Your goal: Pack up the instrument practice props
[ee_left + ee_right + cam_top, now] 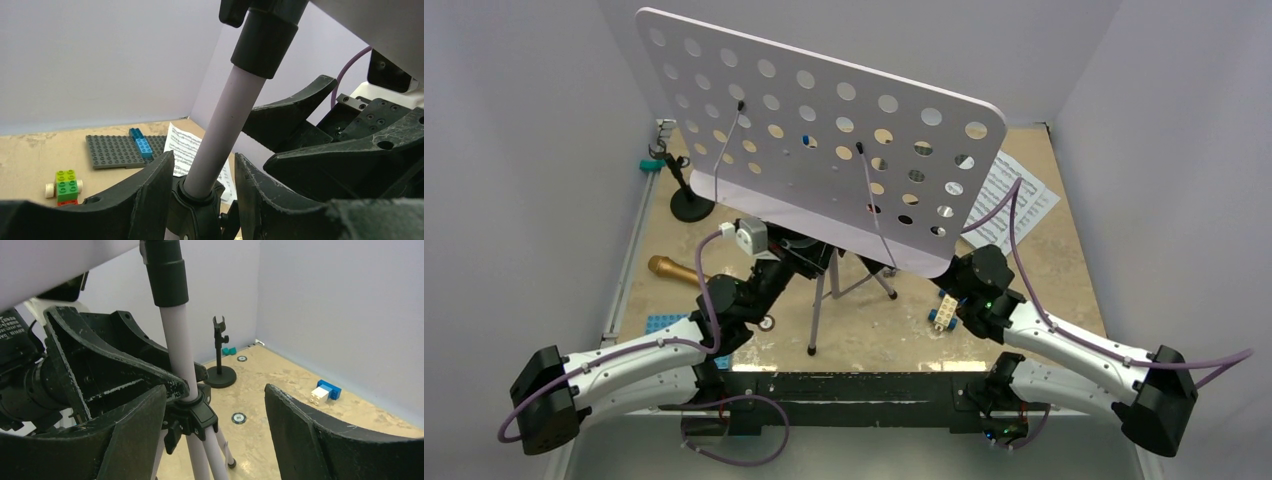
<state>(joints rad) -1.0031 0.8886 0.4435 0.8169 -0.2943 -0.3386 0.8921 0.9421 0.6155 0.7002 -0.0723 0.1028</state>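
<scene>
The lavender tripod music stand point(824, 150) stands upright mid-table, its perforated desk hiding much of both grippers from above. My left gripper point(809, 255) is half open around the stand at the black collar of its pole point(225, 130), one finger on each side point(204, 157). My right gripper point(954, 272) is open; its left finger is beside the same collar point(192, 412) and the pole point(177, 340), its right finger well apart point(215, 390). The black mic stand point(689, 200) stands at far left point(220, 372). The gold microphone point(672, 268) lies left. The sheet-music pages point(1019, 195) lie far right point(182, 147).
A grey baseplate point(117, 150) with blue bricks and a green wheeled brick stack point(65, 185) lie on the table. Loose bricks point(944, 312) sit by the right gripper. A blue baseplate point(664, 325) lies near left. A blue-and-white brick point(325, 392) lies near the wall. Walls enclose the table.
</scene>
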